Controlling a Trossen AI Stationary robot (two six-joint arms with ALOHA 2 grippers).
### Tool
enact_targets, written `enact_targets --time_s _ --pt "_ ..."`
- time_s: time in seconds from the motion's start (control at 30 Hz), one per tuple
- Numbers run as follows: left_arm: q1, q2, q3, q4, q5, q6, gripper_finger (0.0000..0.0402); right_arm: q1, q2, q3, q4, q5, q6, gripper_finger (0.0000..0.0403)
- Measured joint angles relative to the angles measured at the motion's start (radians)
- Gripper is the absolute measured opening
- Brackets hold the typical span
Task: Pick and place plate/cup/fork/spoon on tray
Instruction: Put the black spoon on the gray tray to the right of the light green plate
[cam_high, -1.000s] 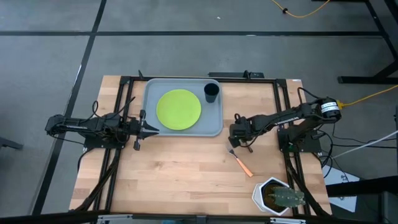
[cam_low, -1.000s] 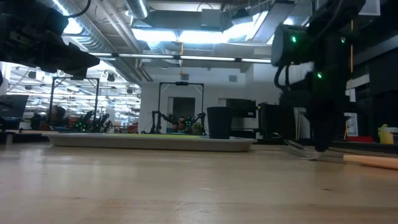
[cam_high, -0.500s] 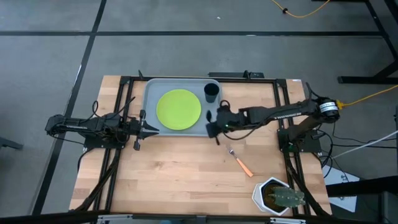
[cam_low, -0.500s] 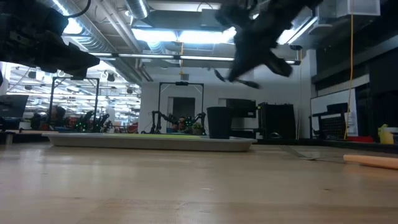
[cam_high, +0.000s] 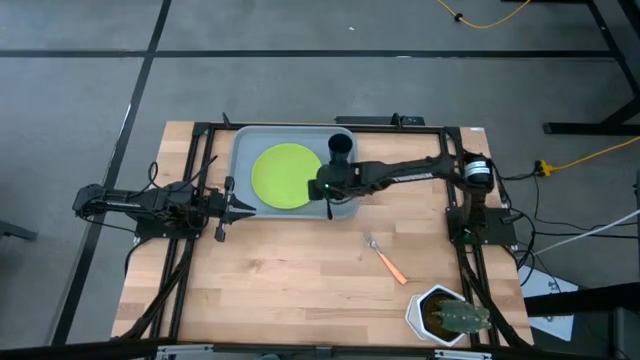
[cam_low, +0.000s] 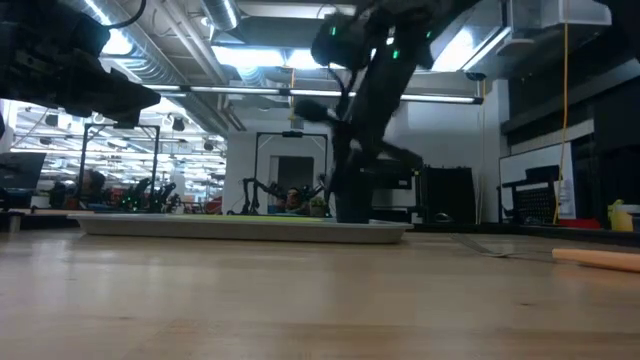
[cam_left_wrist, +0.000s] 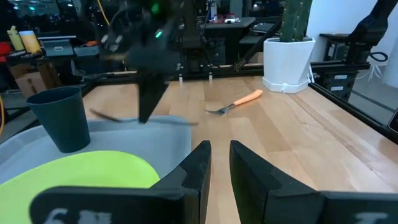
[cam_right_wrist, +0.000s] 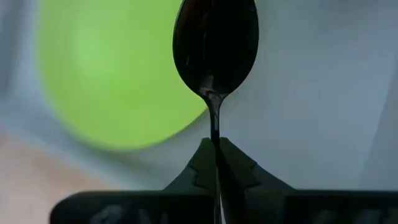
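Observation:
The grey-blue tray (cam_high: 243, 150) lies at the table's far middle. It holds the lime-green plate (cam_high: 285, 175) and the black cup (cam_high: 340, 147). My right gripper (cam_high: 328, 190) hovers over the tray's near right part, beside the plate, and is shut on the dark spoon (cam_right_wrist: 216, 43). The spoon also shows in the left wrist view (cam_left_wrist: 112, 116). The orange-handled fork (cam_high: 386, 258) lies flat on the wood, right of the tray. My left gripper (cam_high: 240, 207) waits at the tray's near left corner, with a narrow gap between its fingers (cam_left_wrist: 219, 165). My right gripper pinches the spoon's thin handle (cam_right_wrist: 215, 134) between its two fingers, which come from above, pointing down. The handle runs on between the fingers; the bowl (cam_right_wrist: 216, 37) sticks out beyond them. The spoon hangs about level, clear of the tray, over the plate's edge.
A white hexagonal pot with a cactus (cam_high: 445, 313) stands at the table's near right corner. Bare wood (cam_high: 280, 280) stretches across the table's near half. The tray has bare floor (cam_high: 345, 195) right of the plate and near the cup.
My right gripper has risen from the table beside the fork. It has gone toward the table's left and far side, to above the tray, carrying the spoon. The spoon is lifted clear of the wood. The fork has stayed where it was.

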Motion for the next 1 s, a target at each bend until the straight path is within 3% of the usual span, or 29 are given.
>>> enact_targets --time_s 0.3,1.0 --pt "0.000 0.000 0.000 0.000 0.000 -0.001 0.0053 -0.051 0.024 0.001 -0.100 0.075 0.176 0.0000" --pt "0.000 0.000 0.000 -0.001 0.000 -0.001 0.0053 -0.113 0.074 0.000 -0.156 0.088 0.149 0.0000"
